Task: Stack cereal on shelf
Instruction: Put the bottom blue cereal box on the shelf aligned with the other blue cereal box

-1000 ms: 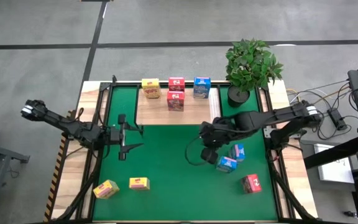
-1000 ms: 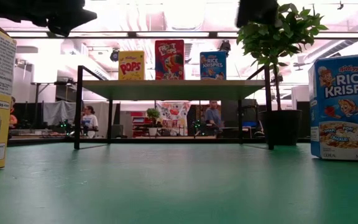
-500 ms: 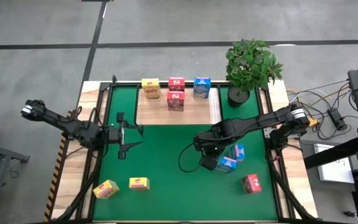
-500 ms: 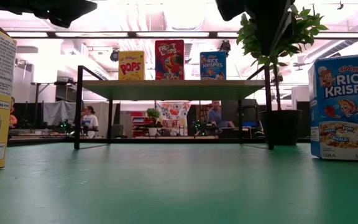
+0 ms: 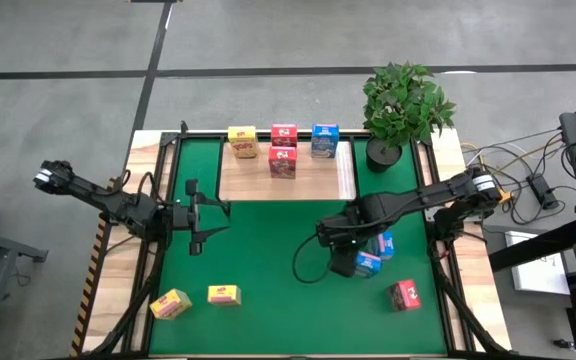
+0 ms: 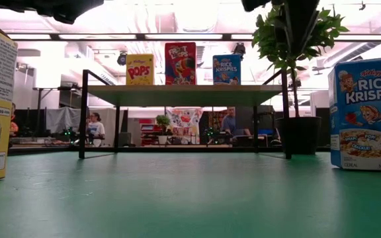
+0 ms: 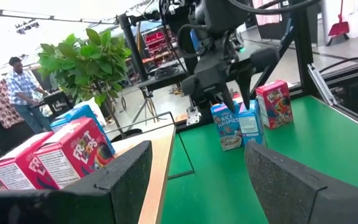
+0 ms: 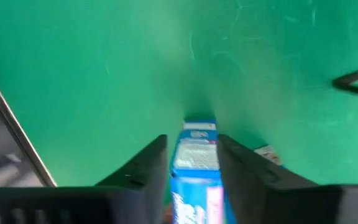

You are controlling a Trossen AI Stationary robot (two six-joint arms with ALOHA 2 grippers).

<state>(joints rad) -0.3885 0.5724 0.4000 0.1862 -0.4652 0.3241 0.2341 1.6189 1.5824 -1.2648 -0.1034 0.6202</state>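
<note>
The shelf (image 5: 283,176), a light-wood board, stands at the far side of the green mat. It bears one yellow (image 5: 242,141), two red (image 5: 283,135) and one blue cereal box (image 5: 324,139). On the mat stand two yellow boxes (image 5: 224,294), two blue boxes (image 5: 382,243) and a red one (image 5: 405,294). My right gripper (image 8: 192,155) points steeply down, open, with its fingers over the nearer blue box (image 8: 194,163), which stands on the mat. My left gripper (image 5: 196,215) hovers open and level at the mat's left with nothing in it. My right gripper has its two fingers (image 8: 151,163) by the upper end of the blue box, coming from above and slanting down. Whether the fingers touch the box's sides, I cannot tell. The box stands on the mat.
A potted plant (image 5: 404,105) stands at the shelf's right end. The second blue box and the red box stand close to my right gripper, toward the right edge. A black frame (image 5: 158,200) runs around the mat. The mat's middle (image 5: 268,250) is bare.
My right gripper has gone toward the table's near edge and down, tipping more steeply downward, and now stands over the nearer blue box. The boxes have stayed in place.
</note>
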